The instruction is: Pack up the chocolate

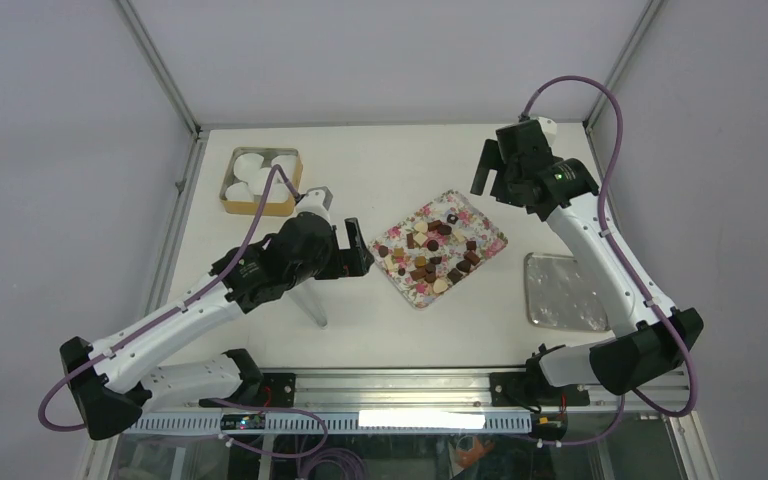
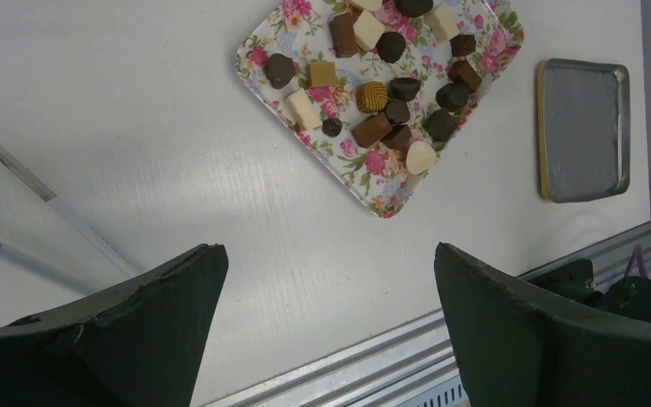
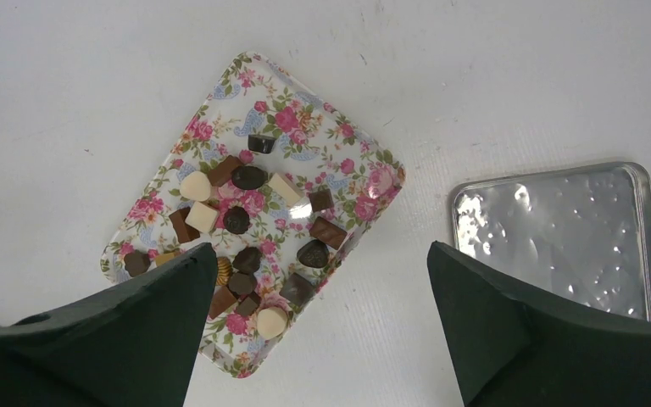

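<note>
Top external view: both arms are seen rising from their bases at the near edge of the worktop (image 1: 360,335). The left arm is stretched diagonally inward, and the left end effector (image 2: 326,280) is held above bare surface just left of the flowered tray (image 2: 381,208), fingers spread wide with nothing between them. A silver lid (image 3: 559,229) lies flat near the tray's right side, apart from it.

The chocolate (image 3: 246,229) is heaped loosely on the tray, mostly toward its near half, with many pieces touching. Each piece is judged light, rigid and smooth, yet easily marred or cracked by a hard squeeze. Rounded pieces are likely to slip. The cubes and bars offer flat opposite sides, so a gentle pinch across those faces is advised. Crowded pieces could be knocked aside, so an outlier is the safer start: the cream heart (image 3: 271,322) by the near rim, or the lone dark piece (image 3: 261,142) toward the far end.

Farther back, the right arm is extended up its side of the worktop, and the right end effector (image 1: 490,170) is poised high beyond the tray's far right corner, facing down, fingers likewise wide apart and empty. At the far left, a tin (image 1: 228,195) holding white paper cups (image 1: 260,178) is seen, presumably the destination.
</note>
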Motion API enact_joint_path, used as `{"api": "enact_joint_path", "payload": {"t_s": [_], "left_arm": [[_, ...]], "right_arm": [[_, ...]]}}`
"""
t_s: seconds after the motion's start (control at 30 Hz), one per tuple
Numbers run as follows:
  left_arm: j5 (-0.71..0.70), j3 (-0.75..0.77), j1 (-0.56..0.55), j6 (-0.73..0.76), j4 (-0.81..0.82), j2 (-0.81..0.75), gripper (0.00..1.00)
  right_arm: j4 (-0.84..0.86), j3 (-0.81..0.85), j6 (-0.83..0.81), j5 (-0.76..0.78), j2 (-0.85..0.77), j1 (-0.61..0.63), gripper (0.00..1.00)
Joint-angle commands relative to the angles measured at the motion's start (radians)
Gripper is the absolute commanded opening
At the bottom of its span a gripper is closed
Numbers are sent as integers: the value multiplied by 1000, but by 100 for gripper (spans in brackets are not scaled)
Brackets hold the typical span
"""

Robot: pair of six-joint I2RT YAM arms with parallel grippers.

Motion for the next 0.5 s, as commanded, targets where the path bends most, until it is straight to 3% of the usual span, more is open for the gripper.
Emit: {"api": "enact_joint_path", "payload": {"t_s": [0.0,0.47], "left_arm": [[-34,35,-10,0,30,-6,99],[-80,85,-10,49,8,37,99]], "right_arm": [[24,2,10,-3,-38,-9,99],[54,-53,10,-47,-62,-12,99]]}}
